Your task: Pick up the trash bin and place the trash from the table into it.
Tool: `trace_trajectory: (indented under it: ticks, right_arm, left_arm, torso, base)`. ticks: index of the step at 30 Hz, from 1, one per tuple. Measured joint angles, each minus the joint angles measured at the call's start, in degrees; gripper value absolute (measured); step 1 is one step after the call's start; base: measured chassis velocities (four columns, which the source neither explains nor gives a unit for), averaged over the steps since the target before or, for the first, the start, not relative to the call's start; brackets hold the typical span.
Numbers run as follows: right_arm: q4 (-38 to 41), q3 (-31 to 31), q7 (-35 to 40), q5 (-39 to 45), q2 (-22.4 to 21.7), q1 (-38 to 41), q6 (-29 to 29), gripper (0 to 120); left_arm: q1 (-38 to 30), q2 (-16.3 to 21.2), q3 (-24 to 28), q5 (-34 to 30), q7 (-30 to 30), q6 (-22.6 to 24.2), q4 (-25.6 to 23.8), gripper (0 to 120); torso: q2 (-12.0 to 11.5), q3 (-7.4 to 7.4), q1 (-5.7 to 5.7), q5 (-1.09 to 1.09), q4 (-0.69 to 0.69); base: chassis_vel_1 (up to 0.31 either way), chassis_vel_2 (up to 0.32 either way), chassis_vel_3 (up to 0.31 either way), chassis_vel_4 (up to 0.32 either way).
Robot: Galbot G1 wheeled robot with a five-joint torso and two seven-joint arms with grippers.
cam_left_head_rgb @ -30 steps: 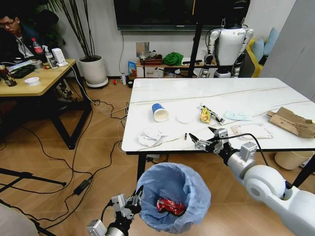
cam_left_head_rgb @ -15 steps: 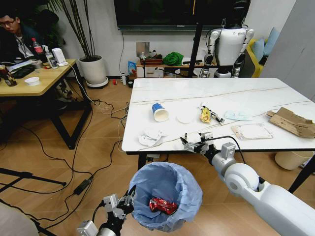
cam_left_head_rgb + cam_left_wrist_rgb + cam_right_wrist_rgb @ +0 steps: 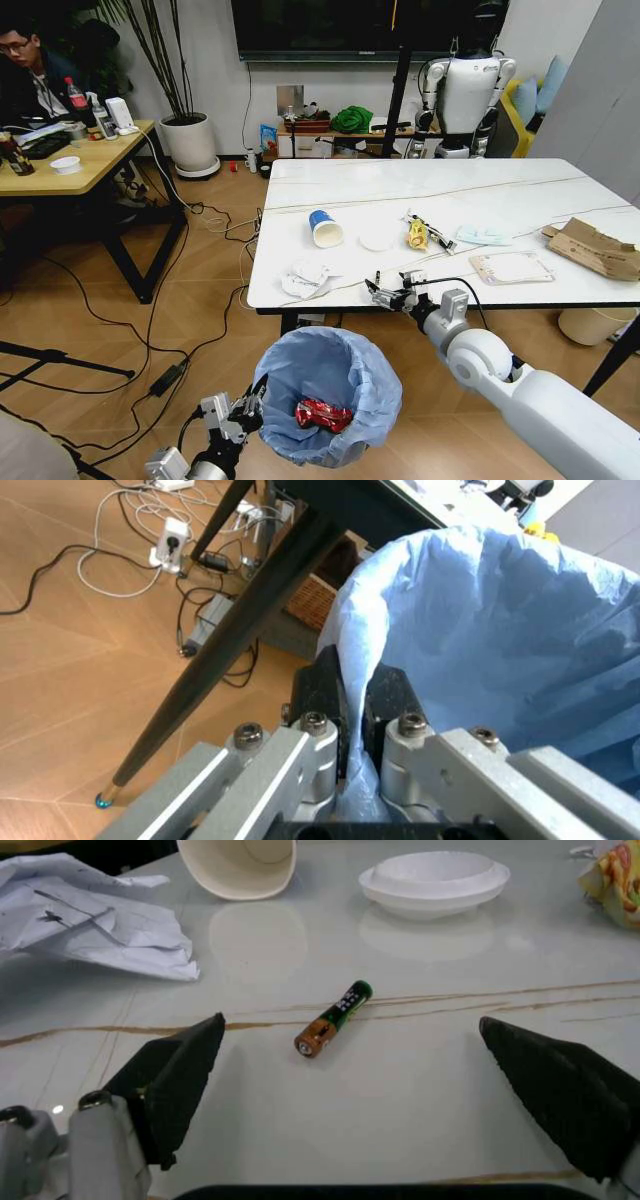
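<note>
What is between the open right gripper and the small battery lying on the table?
Nothing visible. The battery lies on bare table ahead of the right gripper; the crumpled paper, cup and white lid lie beyond it.

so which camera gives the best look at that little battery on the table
The right wrist view: the battery lies on the table, centred between the open fingers of the right end effector, label readable. The head view shows it as a small speck beyond the fingertips.

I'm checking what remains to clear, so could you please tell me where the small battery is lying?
The battery lies on the table near its front edge, between the right gripper's open fingers, with crumpled paper to its left.
</note>
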Motion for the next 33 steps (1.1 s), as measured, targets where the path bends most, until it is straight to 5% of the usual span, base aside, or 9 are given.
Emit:
trace_trajectory:
  ticks: [11,24,33]
  right_arm:
    - [-0.3,-0.4,-0.6,-0.8,-0.6,-0.1,0.7,58]
    - [0.1,-0.3,-0.6,-0.8,-1.8,-0.6,0.6,5]
    - [0.5,1.0,-1.9,-0.1,-2.9,-1.1,1.6,1]
  left_arm:
    - [0.0,0.1,-0.2,-0.4,0.0,-0.1,0.0,1]
    - [-0.8,0.1,0.0,-1.0,0.0,-0.2,0.5,1]
    - [-1.1,-0.3,1.1,-0.6,-0.1,-0.3,1.4,1]
  torso:
    - [0.0,0.00,0.00,0.00,0.00]
    - [0.0,0.00,0.00,0.00,0.00]
    - [0.0,0.01,0.00,0.03,0.01]
  base:
    - [0.000,0.000,0.000,0.000]
    - [0.000,0.000,0.000,0.000]
    - [0.000,0.000,0.000,0.000]
